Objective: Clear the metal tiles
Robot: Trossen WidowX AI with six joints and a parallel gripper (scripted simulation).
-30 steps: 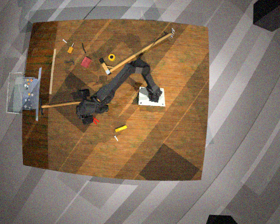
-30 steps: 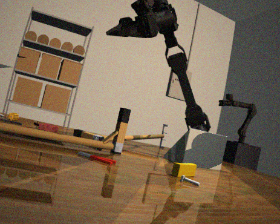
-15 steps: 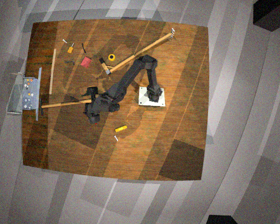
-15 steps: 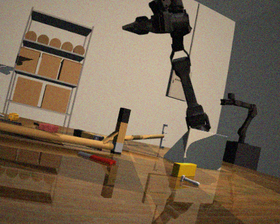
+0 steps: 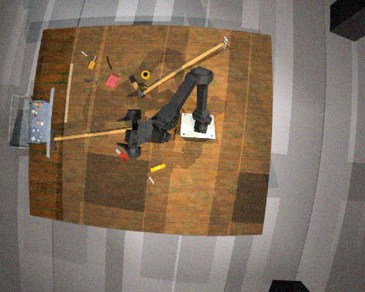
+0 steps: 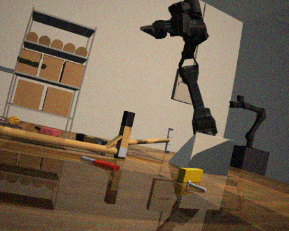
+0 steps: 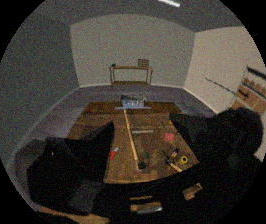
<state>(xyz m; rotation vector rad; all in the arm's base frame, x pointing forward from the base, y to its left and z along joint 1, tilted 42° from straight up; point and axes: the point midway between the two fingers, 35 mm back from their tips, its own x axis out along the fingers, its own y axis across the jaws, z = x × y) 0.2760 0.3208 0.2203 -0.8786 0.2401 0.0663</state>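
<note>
The long scraper (image 5: 91,133) (image 6: 52,140) (image 7: 130,135) lies on the table, its blade beside the near edge of the steel plate (image 5: 45,134). An upright block (image 6: 125,135) (image 7: 141,165) stands at its near end; in the top view my gripper hides this end. Several small orange, white and dark tiles (image 5: 38,122) lie on the plate. The clear-walled catch box (image 5: 20,131) is beyond the plate's far end; its contents are too unclear to tell. My gripper (image 5: 121,132) (image 6: 141,28) (image 7: 142,120) is open and empty, high above the scraper's near end, fingers pointing toward the plate.
A long-handled rake (image 5: 184,66) lies diagonally behind the arm. Red pliers (image 5: 122,155) (image 6: 107,165) lie near the scraper's handle. A yellow block (image 5: 158,168) (image 6: 190,175), red block (image 5: 112,80), yellow ring (image 5: 145,74) and wooden strip (image 5: 68,94) are also on the table.
</note>
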